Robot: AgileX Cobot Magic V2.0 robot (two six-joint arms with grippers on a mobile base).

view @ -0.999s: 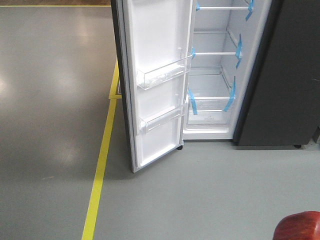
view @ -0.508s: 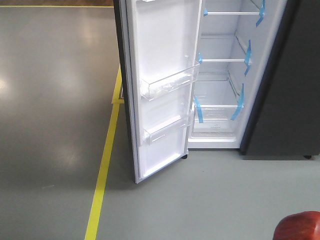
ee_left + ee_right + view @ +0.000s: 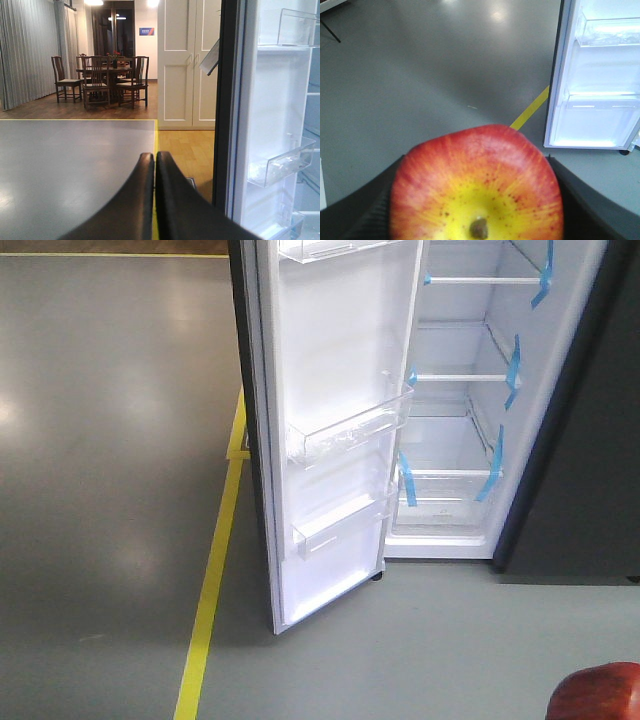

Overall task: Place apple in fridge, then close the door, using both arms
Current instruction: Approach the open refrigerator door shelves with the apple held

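- I read the apple [image 3: 477, 185] as clamped in the right pincer [image 3: 477, 200]. One black finger [image 3: 367, 212] bears on its left flank and the other on its right flank. The stem dimple faces the wrist camera.
- In the front view the apple shows only as a red edge in the near right corner. It is above the grey floor [image 3: 110, 490] and well apart from the fridge [image 3: 460, 430].
- The fridge stands far and to the right with its compartment open. The interior is white, and blue tape strips [image 3: 514, 365] mark the shelf ends. Its dark outer side fills the right edge of the view.
- The door [image 3: 330, 360] is swung wide open, left of the compartment, with its white inner face toward me. It carries clear bins [image 3: 350, 430]: two are fully in view and a third is cut off at the top.
- The left pincer [image 3: 154, 157] has its two black fingers together, touching along their inner edges, with nothing between them. The dark edge of the door stands to its right.
- A yellow line [image 3: 215, 580] runs across the floor from near to far, just left of the foot of the door.
- In the left wrist view I see white panelled cupboard doors [image 3: 187, 65] and wooden chairs [image 3: 107, 82] far behind the door.
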